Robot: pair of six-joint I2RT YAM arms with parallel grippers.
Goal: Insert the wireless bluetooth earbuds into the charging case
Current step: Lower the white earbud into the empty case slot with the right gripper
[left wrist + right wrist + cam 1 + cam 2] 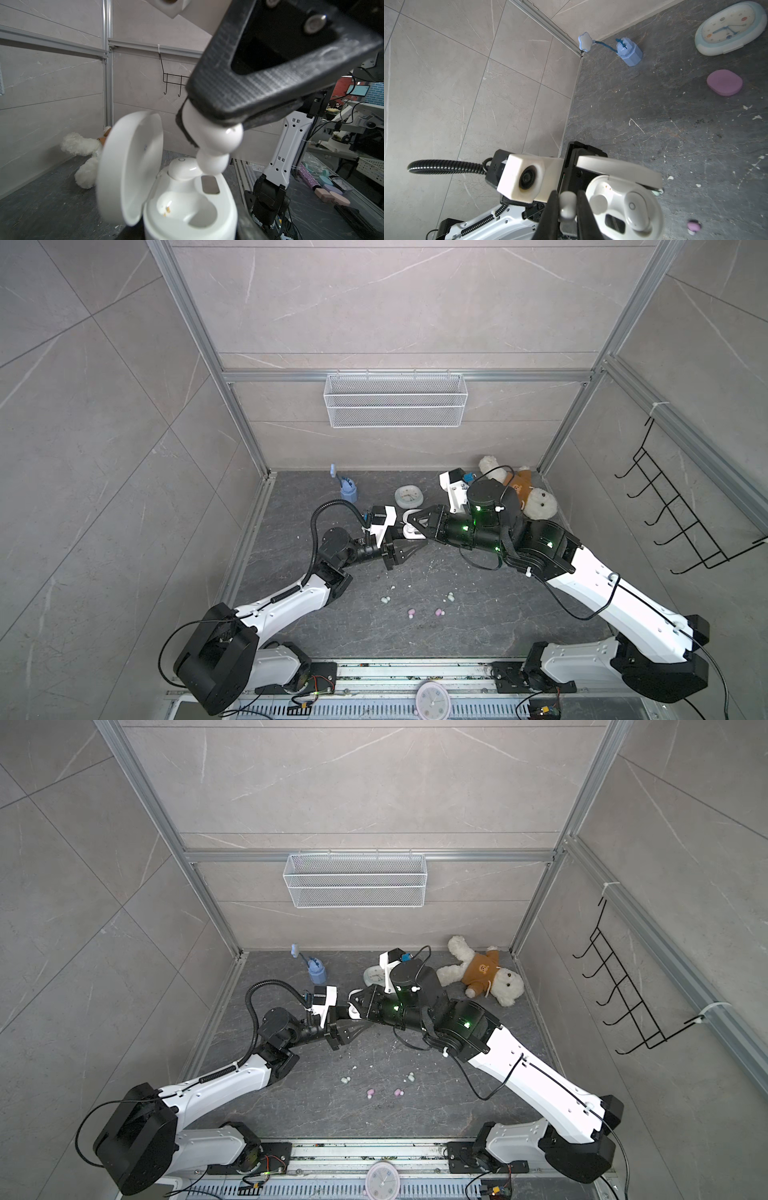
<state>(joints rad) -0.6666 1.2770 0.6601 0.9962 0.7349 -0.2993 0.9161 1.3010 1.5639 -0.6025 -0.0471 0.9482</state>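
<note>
Left gripper clamped on case, lid open | right gripper pinching white bud just above case; seated bud in place, socket empty; four loose buds on table | Risk: tilted bud may miss socket, slip from pinch, or knock lid.

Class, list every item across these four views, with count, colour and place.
charging case: one, white, open, in left gripper
white earbuds: two, white, one in right gripper, one seated in case
mint earbuds: two, green, front floor
pink earbuds: two, pink, front floor
clocks: two, pale blue at back, pink at front edge
closed case: one, purple-pink, floor near pale blue clock
teddy bear: one, white, back right
star-headed gadget: one, blue, back left
wire basket: one, white, back wall
hook rack: one, black, right wall
grippers: two, black, both shut, meeting above mid-floor
</note>
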